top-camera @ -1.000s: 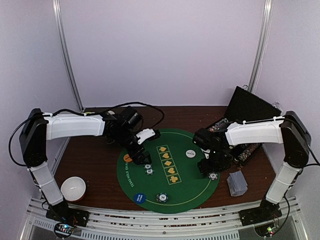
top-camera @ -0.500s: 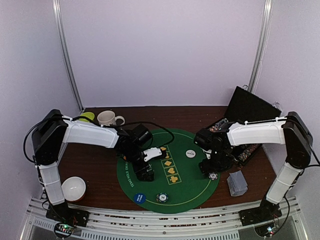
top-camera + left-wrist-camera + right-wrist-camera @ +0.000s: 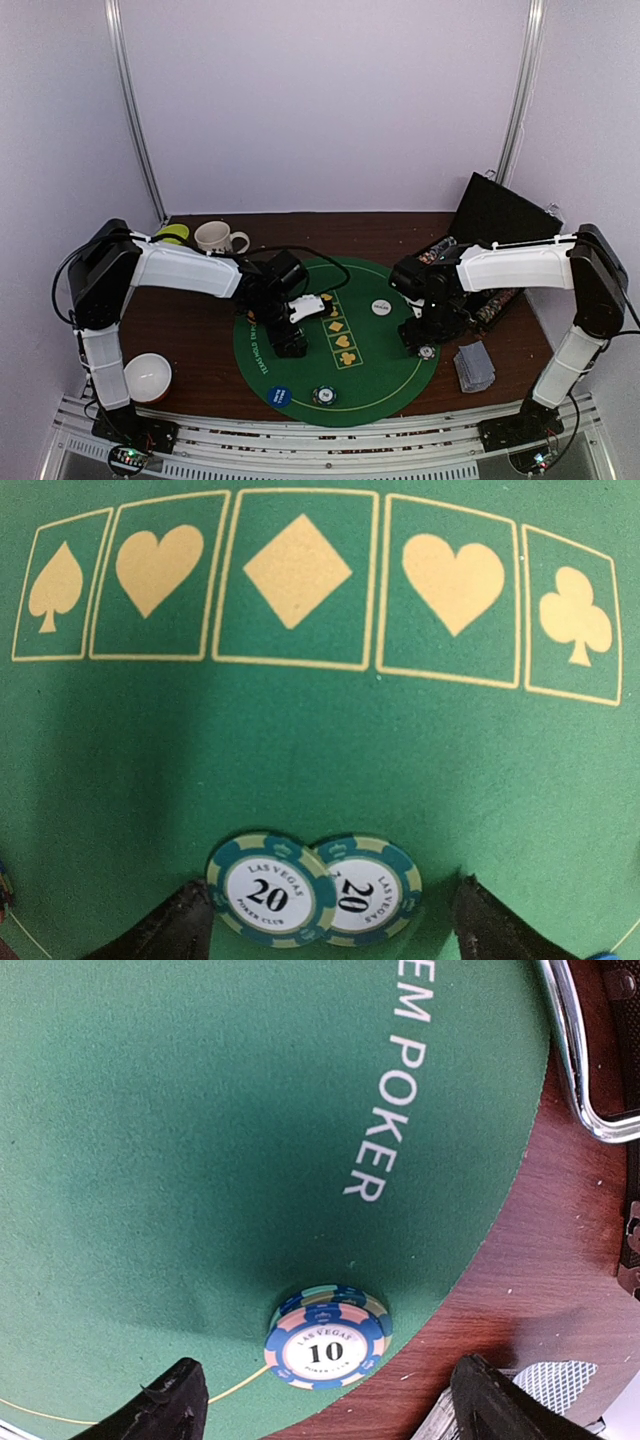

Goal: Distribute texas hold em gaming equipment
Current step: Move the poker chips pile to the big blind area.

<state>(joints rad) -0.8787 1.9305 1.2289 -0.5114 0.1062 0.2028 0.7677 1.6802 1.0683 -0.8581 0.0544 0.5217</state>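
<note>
Left hand (image 3: 290, 345) low on the mat (image 3: 350, 405), barely shifted since half a second ago; right hand (image 3: 425, 342) unmoved toward the bench's (image 3: 190, 320) right edge.
Left wrist: spread wide, two 20 chips (image 3: 270, 892) between, bare felt ahead. Right wrist: wide around 10 chips (image 3: 325, 1338) at mat rim.

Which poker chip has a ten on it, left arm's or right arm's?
The blue-and-peach chip at the edge of the mat, by the open right end effector. The two green chips at the left end effector read 20.

A white mug (image 3: 213, 236) stands just beside a green bowl (image 3: 173, 234), a white bowl (image 3: 147, 375) well apart.
</note>
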